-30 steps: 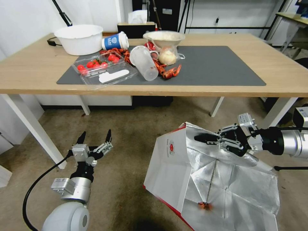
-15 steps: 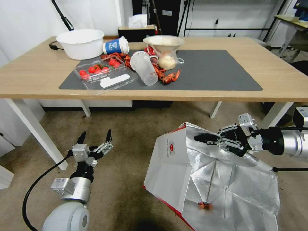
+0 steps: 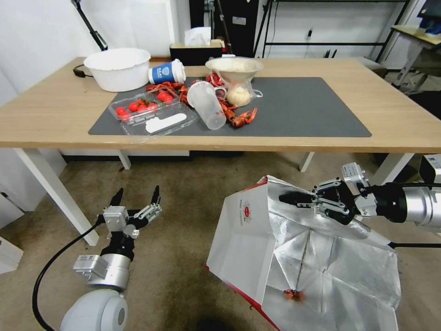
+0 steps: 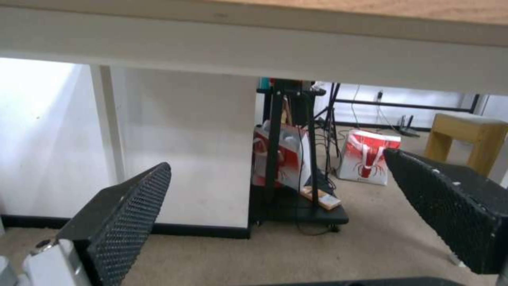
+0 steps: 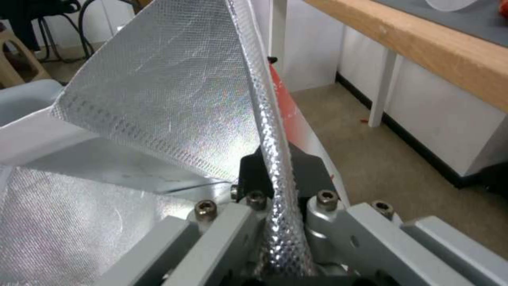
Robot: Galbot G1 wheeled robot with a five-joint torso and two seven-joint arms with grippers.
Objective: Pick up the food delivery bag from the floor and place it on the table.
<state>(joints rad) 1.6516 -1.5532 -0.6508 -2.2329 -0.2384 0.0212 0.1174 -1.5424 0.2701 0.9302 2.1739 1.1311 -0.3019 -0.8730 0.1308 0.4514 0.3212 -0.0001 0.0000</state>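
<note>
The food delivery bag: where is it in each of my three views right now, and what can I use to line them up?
Head view: the food delivery bag fills the lower right, its foil rim pinched in the right claw.
Left wrist view: no sign of this bag.
Right wrist view: its foil wall rises up the middle from the claw.
Shared landmark: the table, its light-wood edge.

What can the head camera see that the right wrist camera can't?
Head view only: the food on the mat, the bag's red logo, and the left tool open, low over the floor. Right wrist view only: up close, the bag's foil edge pinched in the right tool. Both show bag, table, floor and right tool.
</note>
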